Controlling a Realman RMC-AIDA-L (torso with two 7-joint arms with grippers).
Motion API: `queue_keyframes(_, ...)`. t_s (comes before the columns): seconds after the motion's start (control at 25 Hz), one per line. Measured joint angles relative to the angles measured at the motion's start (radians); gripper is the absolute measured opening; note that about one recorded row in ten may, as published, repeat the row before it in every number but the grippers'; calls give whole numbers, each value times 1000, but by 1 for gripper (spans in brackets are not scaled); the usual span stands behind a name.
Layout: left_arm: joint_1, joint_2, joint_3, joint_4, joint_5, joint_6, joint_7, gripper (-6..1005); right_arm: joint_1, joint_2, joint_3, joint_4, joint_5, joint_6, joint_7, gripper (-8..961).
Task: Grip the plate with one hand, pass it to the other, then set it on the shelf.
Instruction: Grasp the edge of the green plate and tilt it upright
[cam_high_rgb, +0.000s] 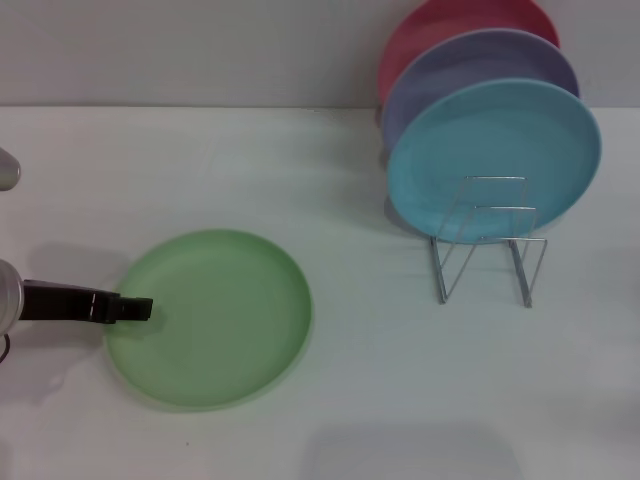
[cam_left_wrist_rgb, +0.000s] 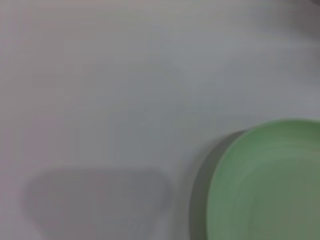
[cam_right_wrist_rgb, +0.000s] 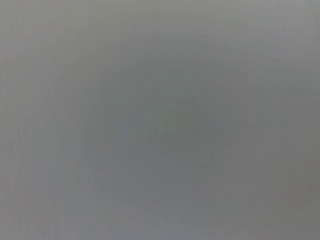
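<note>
The light green plate (cam_high_rgb: 215, 318) lies flat on the white table (cam_high_rgb: 400, 380) at the front left. My left gripper (cam_high_rgb: 135, 308), slim and black on a silver-grey arm, reaches in from the left edge and its tip sits at the plate's left rim. The plate also shows in the left wrist view (cam_left_wrist_rgb: 267, 185), at one side over the table. The silver wire shelf (cam_high_rgb: 488, 245) stands at the right, its front slots bare. My right gripper is out of view, and the right wrist view shows only a plain grey surface.
A light blue plate (cam_high_rgb: 495, 160), a lavender plate (cam_high_rgb: 470, 75) and a red plate (cam_high_rgb: 450, 25) stand upright in the back of the shelf, near the rear wall. White tabletop lies between the green plate and the shelf.
</note>
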Motion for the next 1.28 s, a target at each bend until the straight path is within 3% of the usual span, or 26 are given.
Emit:
queue_keyframes(0.88, -19, 0, -5, 50, 12, -29, 3, 774, -6, 0, -14, 0, 0, 16, 0, 827)
queue_keyframes(1.04, -31, 1, -8, 72, 12, -34, 11, 648, -6, 0, -14, 0, 0, 17, 0, 827)
queue_keyframes(1.16, -37, 0, -10, 80, 12, -36, 13, 410, -6, 0, -14, 0, 0, 18, 0, 826)
queue_keyframes(1.28, -44, 1, -11, 83, 11, -36, 17, 342, -6, 0, -14, 0, 0, 21, -1, 826)
